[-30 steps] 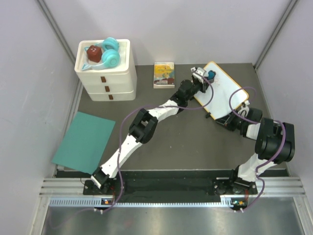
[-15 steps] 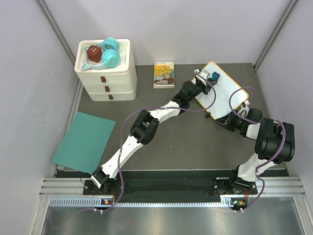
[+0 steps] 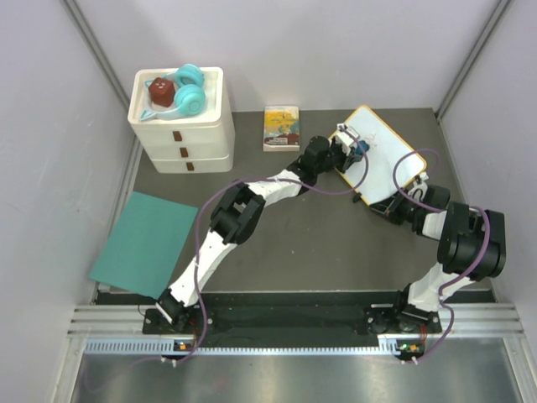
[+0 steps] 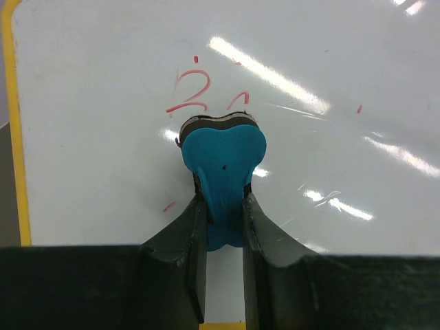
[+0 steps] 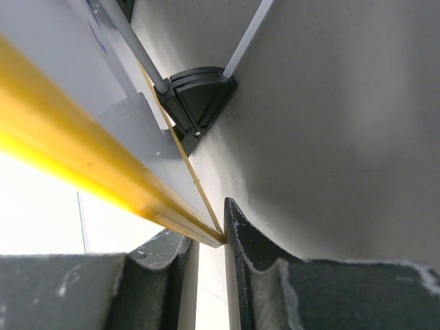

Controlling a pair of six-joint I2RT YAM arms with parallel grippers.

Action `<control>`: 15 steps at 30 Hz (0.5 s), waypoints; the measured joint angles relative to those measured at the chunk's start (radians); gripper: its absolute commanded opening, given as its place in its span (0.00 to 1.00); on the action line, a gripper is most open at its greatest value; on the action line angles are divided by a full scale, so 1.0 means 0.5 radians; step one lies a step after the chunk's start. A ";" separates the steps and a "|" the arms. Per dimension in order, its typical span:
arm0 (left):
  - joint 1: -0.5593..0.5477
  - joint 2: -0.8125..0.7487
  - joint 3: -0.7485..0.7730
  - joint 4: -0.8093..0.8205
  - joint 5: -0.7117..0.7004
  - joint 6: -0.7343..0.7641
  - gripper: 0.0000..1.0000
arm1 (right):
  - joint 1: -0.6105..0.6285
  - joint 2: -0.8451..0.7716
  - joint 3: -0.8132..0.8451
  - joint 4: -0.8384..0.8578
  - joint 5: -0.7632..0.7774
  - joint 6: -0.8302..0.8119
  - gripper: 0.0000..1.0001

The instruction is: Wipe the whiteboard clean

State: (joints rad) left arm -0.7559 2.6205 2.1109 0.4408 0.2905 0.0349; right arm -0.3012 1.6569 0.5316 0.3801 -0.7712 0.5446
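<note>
Yellow-framed whiteboard stands at the tabletop's far right, its near edge clamped in the jaws of the right gripper. Beyond, the left gripper pinches a blue eraser against the board. Wiping is in hand; next, push across the red scribbles just ahead.

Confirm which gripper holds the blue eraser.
The left gripper, pinching the blue eraser at the whiteboard; the right gripper instead clamps the whiteboard's yellow-framed edge.
</note>
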 measured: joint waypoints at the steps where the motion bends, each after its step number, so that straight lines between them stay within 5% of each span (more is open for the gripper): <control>1: 0.000 -0.021 -0.053 0.023 0.004 0.007 0.00 | 0.000 0.000 0.000 0.001 0.000 0.000 0.00; 5: 0.000 -0.010 -0.053 0.089 0.010 0.015 0.00 | 0.000 0.000 0.000 0.002 0.002 -0.001 0.00; 15: -0.001 0.399 0.629 0.381 -0.124 -0.201 0.02 | 0.000 0.000 -0.001 0.002 0.000 -0.005 0.00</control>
State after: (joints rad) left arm -0.7563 2.8201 2.4252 0.6315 0.2283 -0.0654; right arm -0.3012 1.6569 0.5312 0.3813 -0.7712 0.5423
